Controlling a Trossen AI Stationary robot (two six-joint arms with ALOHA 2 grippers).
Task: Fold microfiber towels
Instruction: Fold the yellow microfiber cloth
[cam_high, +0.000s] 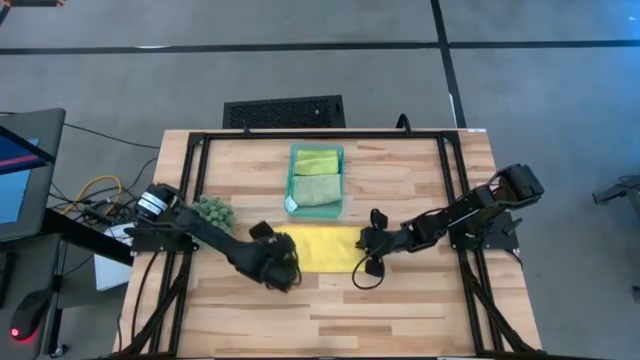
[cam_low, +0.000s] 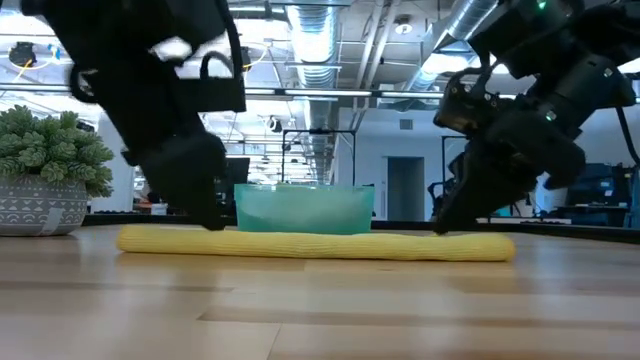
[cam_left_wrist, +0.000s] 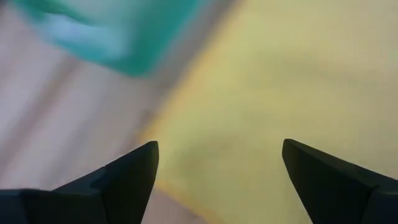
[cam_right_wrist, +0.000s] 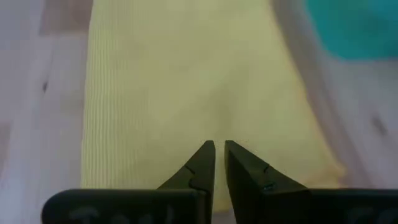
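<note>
**Count of things on the table**

Towels: three visible — one yellow towel (cam_high: 325, 249) flat on the table's middle, plus a lime green towel (cam_high: 315, 160) and a pale sage towel (cam_high: 316, 188) in the tray. Trays: one teal tray (cam_high: 342, 180). Potted plants: one (cam_high: 213, 210), near the left edge. Grippers: two.

Wooden table (cam_high: 400, 300) with yellow towel (cam_high: 325, 248), teal tray (cam_high: 342, 185), potted plant (cam_high: 214, 210).

Yellow towel (cam_high: 322, 249) flat mid-table; lime towel (cam_high: 314, 161) and sage towel (cam_high: 316, 188) in tray.
</note>
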